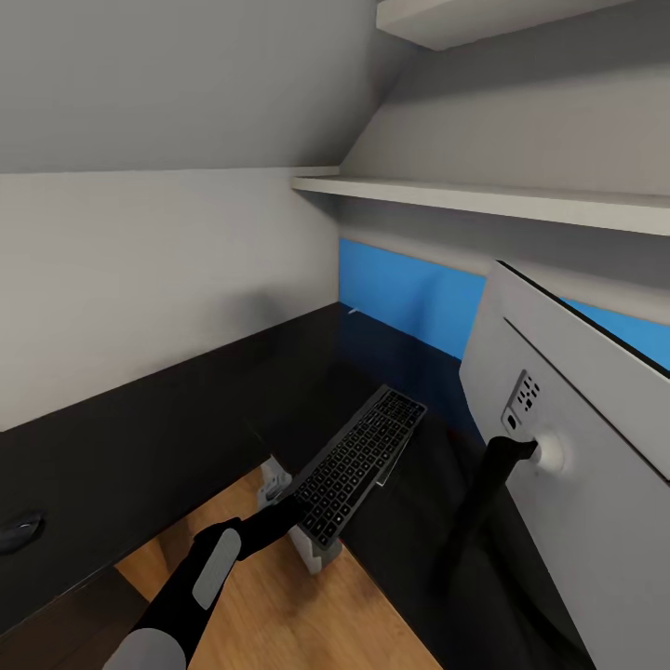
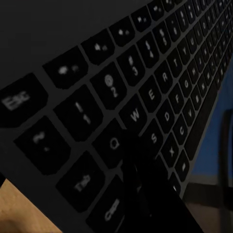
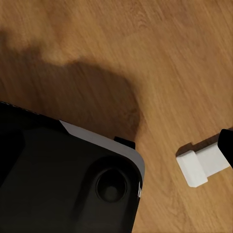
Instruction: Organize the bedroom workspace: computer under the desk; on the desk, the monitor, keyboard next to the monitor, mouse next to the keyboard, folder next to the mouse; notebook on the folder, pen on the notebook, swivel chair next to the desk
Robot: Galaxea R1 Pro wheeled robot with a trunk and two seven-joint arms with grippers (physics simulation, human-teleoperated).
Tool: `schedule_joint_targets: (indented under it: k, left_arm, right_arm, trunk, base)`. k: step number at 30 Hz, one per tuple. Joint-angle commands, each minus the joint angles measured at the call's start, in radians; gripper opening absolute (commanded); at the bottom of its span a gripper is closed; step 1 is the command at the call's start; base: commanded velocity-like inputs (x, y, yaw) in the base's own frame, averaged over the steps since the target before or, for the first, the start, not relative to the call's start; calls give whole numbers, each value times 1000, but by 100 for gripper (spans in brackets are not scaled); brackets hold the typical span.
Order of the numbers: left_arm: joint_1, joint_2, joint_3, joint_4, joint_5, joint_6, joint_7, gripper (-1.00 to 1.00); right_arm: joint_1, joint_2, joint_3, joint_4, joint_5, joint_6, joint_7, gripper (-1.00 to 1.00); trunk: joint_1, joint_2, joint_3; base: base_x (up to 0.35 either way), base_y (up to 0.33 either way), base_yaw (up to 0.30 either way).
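meanwhile our left tool [image 1: 290, 510] grips the slim dark-grey keyboard [image 1: 361, 463] by its near end over the glossy black bench [image 1: 140, 437], beside the light-grey-backed monitor [image 1: 577, 437]; our right tool's state we cannot tell.

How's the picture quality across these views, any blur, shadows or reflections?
Head view: glossy desk mirrors the blue panel. Left wrist view: keyboard dim, near key legends soft. Right wrist view: a broad soft shadow on the wooden floor.

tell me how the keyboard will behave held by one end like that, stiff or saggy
Probably stiff: the keyboard juts straight out over the desk from the left tool without visible droop. Held at one end, it could pivot or slip. It looks thin, so likely light.
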Motion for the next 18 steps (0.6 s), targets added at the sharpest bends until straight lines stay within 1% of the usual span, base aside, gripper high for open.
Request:
schedule_joint_targets:
  k: [1,3,10,18]
  left_arm:
    - [0,0,1,0,-6,5,1,-100]
    - [0,0,2,0,-7,7,1,-100]
    - [0,1,2,0,-7,6,1,-100]
    - [0,2,2,0,-7,6,1,-100]
  right_arm:
    - [-1,0,8,2,5,-3,-10,100]
    - [-1,0,8,1,5,-3,-10,100]
    - [-1,8,7,1,5,-3,-10,100]
    - [-1,9,6,1,5,-3,-10,100]
  trunk:
    - [0,-1,-1]
    - [0,-1,-1]
    - [-27,48,21]
    - [-57,104,46]
  base:
    - [0,0,0]
    - [0,0,0]
    - [0,0,0]
    - [0,0,0]
